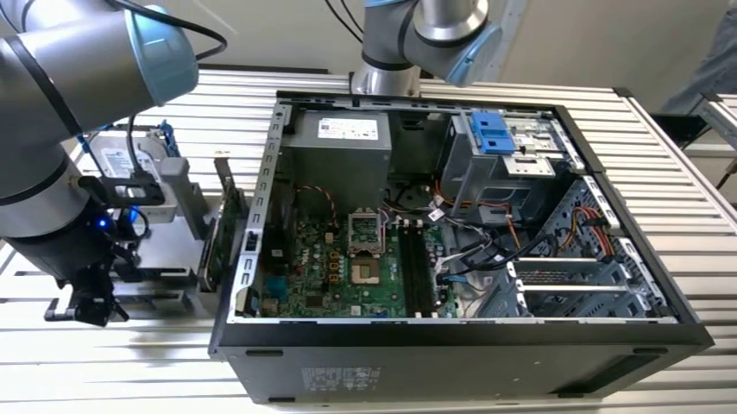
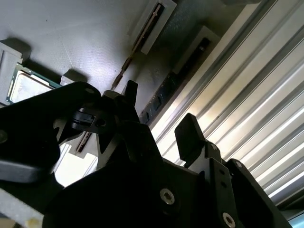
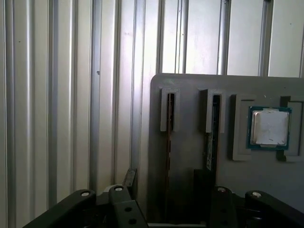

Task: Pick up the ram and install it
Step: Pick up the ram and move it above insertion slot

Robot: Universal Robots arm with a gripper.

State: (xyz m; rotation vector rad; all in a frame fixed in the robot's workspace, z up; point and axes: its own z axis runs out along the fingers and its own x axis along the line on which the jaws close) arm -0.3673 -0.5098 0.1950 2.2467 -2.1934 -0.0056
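The ram (image 3: 168,142) stands on edge in a slot of a grey holder plate (image 3: 190,85). In the second wrist view it is a dark stick with a row of chips (image 2: 164,90). My gripper (image 3: 166,183) is open, with one finger on each side of the ram's near end and a gap showing on both sides. The second wrist view has the gripper (image 2: 159,114) astride the same stick. In the exterior view the gripper (image 1: 95,306) hangs low over the holder, at the left of the open computer case (image 1: 248,285). The motherboard's long memory slots (image 1: 417,267) lie inside the case.
A second thin stick (image 3: 212,137) stands in the neighbouring slot, and a processor chip (image 3: 269,127) lies in a recess beyond it. A hard drive (image 1: 121,159) and an upright card (image 1: 224,220) stand by the holder. Everything rests on a ribbed metal table (image 3: 57,95).
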